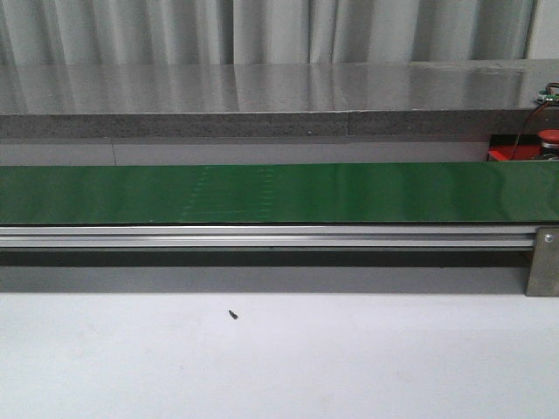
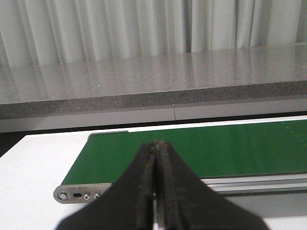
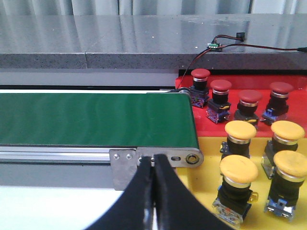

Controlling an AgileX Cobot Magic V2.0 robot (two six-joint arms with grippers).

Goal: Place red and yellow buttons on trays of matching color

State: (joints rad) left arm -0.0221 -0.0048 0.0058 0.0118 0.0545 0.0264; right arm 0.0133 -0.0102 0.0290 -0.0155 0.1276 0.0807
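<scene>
1. Buttons sit in two groups past the end of the green belt [image 3: 96,119], seen from the right wrist: four red buttons [image 3: 221,86] stand upright in a row on the red tray [image 3: 249,79], and four yellow buttons [image 3: 240,130] stand upright in two pairs on the yellow tray [image 3: 204,184]. None lies on the belt.
2. Grey stone worktop [image 1: 262,92] runs across the back in all three views, with pale curtains [image 1: 262,26] behind it.
3. Green belt [image 1: 262,194] spans the front view from edge to edge, carried on a silver rail [image 1: 262,236]; a white worktop [image 1: 262,358] lies in front of it.
4. Red tray lies on the far side and the yellow tray on the near side, touching each other, both just beside the belt's end roller. In the front view only a sliver of the red tray [image 1: 500,154] and one red cap [image 1: 548,135] show at the right edge.
5. Left gripper [image 2: 156,143] hangs over the other end of the belt, jaws pressed together with nothing between them.
6. Right gripper [image 3: 153,160] sits near the belt's end bracket [image 3: 125,165], jaws closed and empty.
7. A thin red and black wire [image 3: 249,45] with a small green board [image 3: 211,46] lies on the stone worktop behind the red tray.
8. A tiny dark speck [image 1: 233,314] rests on the white worktop.
</scene>
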